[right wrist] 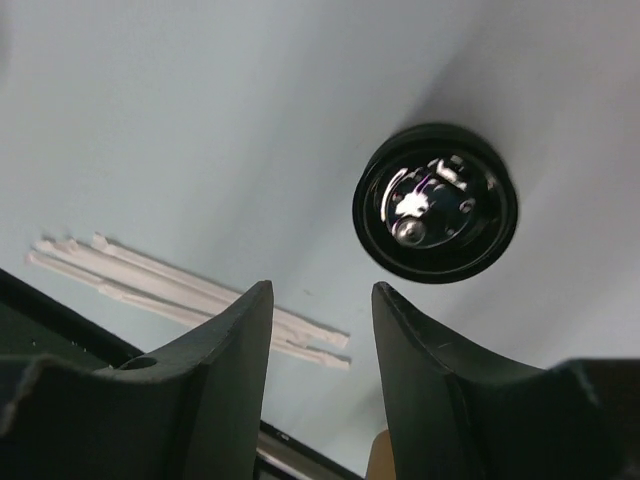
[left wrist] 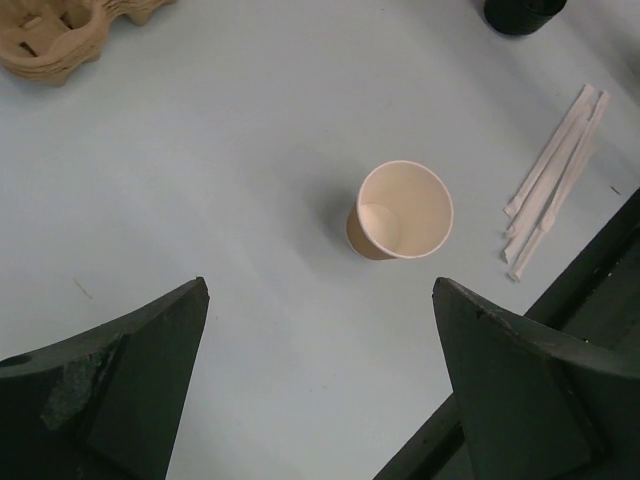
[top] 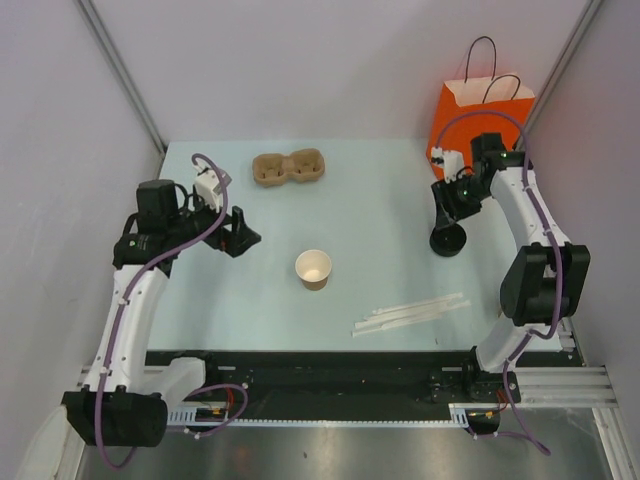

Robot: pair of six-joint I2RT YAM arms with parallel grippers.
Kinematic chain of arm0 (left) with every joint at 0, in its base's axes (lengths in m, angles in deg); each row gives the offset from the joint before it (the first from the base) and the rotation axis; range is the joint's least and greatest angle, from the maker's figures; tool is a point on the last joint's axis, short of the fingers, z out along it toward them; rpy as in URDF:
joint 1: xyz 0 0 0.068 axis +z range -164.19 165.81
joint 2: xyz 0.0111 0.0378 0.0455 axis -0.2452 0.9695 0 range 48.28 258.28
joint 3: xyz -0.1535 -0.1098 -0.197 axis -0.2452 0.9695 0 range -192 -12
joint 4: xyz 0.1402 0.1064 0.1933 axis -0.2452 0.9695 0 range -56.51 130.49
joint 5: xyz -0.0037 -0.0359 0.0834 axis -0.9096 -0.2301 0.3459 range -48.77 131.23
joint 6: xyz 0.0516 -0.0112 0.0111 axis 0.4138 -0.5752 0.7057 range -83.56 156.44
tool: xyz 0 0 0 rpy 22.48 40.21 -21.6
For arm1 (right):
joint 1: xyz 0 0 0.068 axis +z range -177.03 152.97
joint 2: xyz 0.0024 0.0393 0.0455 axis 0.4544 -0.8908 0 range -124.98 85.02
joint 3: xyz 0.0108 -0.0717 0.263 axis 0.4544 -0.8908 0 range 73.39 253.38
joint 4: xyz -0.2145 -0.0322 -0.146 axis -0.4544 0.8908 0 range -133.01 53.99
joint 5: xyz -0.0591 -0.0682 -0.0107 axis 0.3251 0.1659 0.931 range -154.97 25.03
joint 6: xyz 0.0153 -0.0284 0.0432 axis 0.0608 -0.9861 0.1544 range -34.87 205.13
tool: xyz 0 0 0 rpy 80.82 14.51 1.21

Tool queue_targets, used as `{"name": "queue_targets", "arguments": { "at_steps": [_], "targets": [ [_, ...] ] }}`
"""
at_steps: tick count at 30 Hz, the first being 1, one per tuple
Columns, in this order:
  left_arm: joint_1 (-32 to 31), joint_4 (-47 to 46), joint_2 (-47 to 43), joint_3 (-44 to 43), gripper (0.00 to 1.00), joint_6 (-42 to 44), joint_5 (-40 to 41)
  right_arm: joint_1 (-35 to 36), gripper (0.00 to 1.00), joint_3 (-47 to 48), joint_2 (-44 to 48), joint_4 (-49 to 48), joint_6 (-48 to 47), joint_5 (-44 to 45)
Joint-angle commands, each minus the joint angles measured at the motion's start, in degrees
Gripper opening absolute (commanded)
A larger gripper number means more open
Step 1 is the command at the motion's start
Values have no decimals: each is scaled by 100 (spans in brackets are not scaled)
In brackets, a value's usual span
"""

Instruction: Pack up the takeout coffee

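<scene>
Left jaws: I am holding them spread wide and empty, facing the small tan paper cup (left wrist: 400, 212), which is standing upright and lidless mid-tabletop (top: 380, 200). I am judging it light, thin-walled and easily crushed, so I am favouring a gentle grip low on its wall. The round black plastic lid (right wrist: 436, 203) is lying just beyond the right jaws, which are gaping narrowly on nothing. The pale surface is looking smooth, with ample room around.

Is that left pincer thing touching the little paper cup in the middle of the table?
Apart. In the left wrist view, bare table lies between the open left pincer and the paper cup.
</scene>
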Motion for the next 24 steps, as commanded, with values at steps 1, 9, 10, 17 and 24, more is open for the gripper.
{"name": "queue_targets", "arguments": {
  "at_steps": [1,9,10,17,24],
  "targets": [
    [-175,-219,54,40,99,104,66,28,48,-566,145,-78,-231,227],
    [-368,9,221,-83,100,219,215,54,48,-866,-189,-588,-125,499],
    [-394,1,230,-83,99,227,224,63,47,-866,-259,-623,-117,517],
    [-421,18,230,-101,100,254,330,203,46,-866,-497,-816,-134,666],
    [-430,-26,274,-83,100,184,374,300,44,-857,-699,-904,-152,781]
  ]
}}
